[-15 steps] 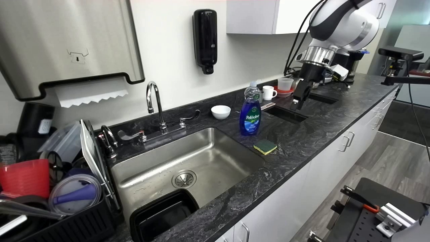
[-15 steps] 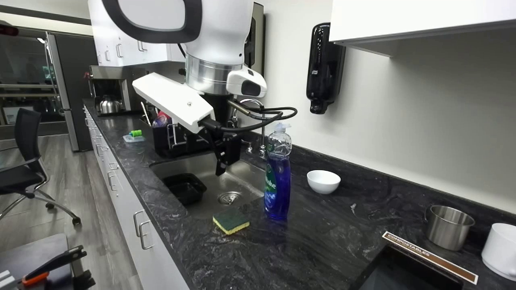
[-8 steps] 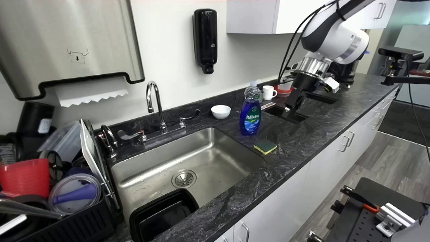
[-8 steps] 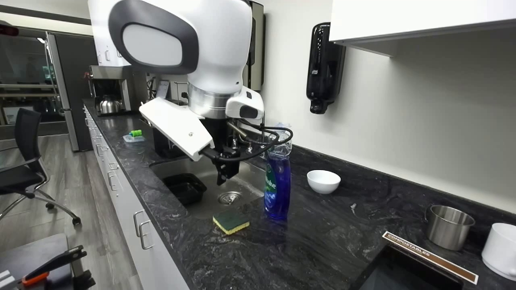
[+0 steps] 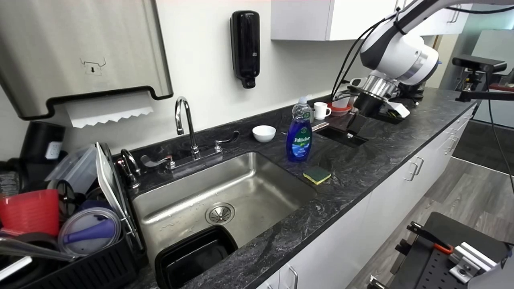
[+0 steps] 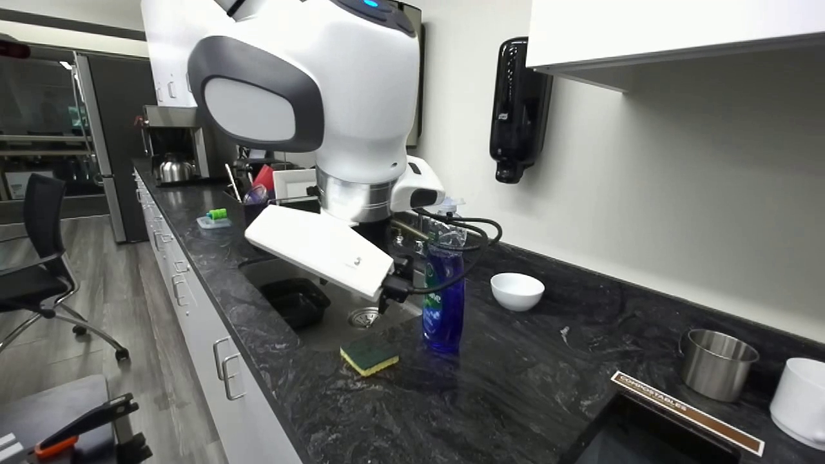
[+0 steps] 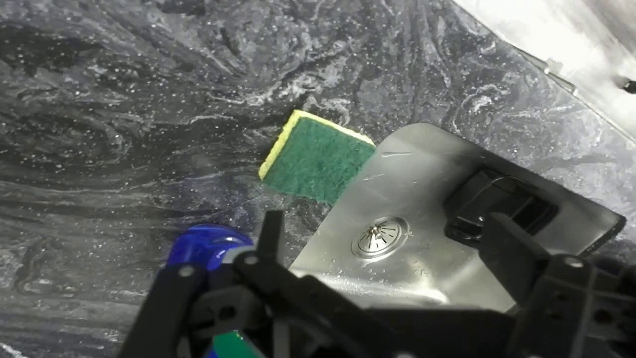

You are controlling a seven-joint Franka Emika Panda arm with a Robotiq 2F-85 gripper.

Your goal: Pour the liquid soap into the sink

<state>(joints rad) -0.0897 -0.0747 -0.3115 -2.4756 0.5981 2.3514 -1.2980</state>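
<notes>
- The dark, pale-streaked table (image 6: 503, 399) spreads out below my claw (image 7: 387, 228).
- My white arm (image 5: 405, 60) comes down to the claw from above.
- The steel sink (image 5: 273, 196) is set into the table, lower than my claw; in the wrist view it shows between and beyond my fingers (image 7: 272, 233).
- A loaded black dish rack (image 5: 100, 261) stands past the sink, well apart from my claw.
- A black soap dispenser (image 5: 245, 48) hangs on the wall (image 5: 204, 52), higher than my claw.
- A black tub (image 5: 200, 253) sits at the end of the sink farther from my claw.
- My claw itself is spread wide, its fingers well apart, and I have hold of nothing.
- The bottle of liquid soap (image 5: 299, 140), clear with blue contents and a green label, stands upright on the table near my claw, beside the sink. In the wrist view one side of my claw partly hides it; an exterior view shows open space between the two.
- A white bowl (image 6: 517, 291) rests beyond the bottle from my claw in both exterior views.
- A green-and-yellow sponge (image 7: 318, 159) lies flat just beside the sink, past my fingers in the wrist view.
- The round drain (image 7: 381, 237) shows in the gap between my fingers there.
</notes>
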